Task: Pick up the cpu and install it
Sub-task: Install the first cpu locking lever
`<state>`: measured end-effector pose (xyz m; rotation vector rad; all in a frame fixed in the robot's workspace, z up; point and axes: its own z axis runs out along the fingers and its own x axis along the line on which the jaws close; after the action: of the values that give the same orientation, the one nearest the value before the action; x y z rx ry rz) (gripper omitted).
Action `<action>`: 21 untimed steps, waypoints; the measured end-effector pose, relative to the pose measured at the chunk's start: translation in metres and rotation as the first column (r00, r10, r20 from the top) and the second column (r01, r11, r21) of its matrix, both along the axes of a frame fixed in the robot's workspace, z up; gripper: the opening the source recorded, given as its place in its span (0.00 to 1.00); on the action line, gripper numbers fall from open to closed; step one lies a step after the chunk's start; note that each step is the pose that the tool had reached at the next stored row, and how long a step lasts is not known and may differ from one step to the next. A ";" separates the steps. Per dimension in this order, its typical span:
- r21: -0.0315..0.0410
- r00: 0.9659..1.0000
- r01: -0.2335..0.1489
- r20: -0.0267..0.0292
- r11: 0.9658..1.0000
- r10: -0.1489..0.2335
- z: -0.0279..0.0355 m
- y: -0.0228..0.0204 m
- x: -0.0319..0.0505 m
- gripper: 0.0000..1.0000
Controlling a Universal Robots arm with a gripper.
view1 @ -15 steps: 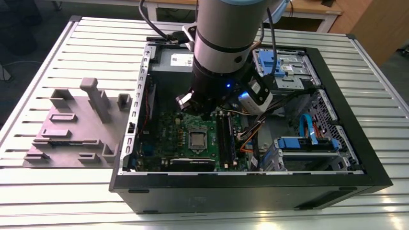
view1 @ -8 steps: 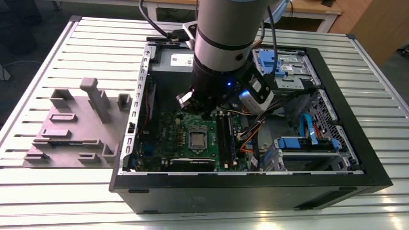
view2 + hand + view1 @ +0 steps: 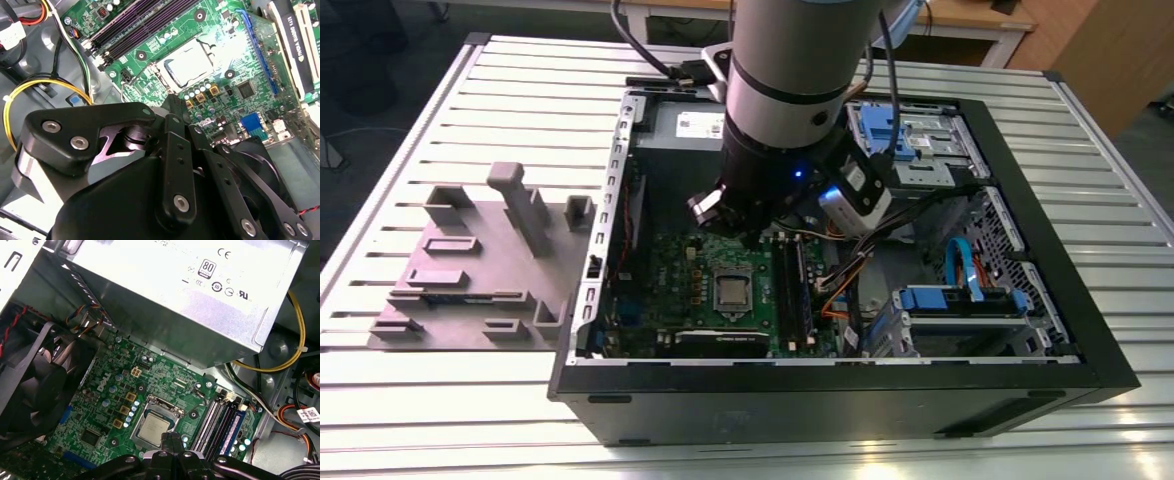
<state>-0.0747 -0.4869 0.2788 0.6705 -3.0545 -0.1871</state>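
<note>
cpu (image 3: 153, 429) apparently seated in motherboard (image 3: 107, 405) socket inside open computer case (image 3: 1067, 330)

A pale metal table (image 3: 440, 110) of long ribbed slats carries everything. On it, toward the exterior view's left, stands a grey plastic fixture (image 3: 474, 270) of blocks and upright posts. Just beside it, toward the exterior view's right, lies an open black computer case (image 3: 854, 395), its side panel off.
</note>
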 end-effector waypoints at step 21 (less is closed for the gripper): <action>0.009 1.000 0.004 0.000 1.000 -0.004 -0.0006 0.0048 0.0071 0.10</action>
<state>-0.0676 -0.4821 0.2783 0.6646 -3.0572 -0.2013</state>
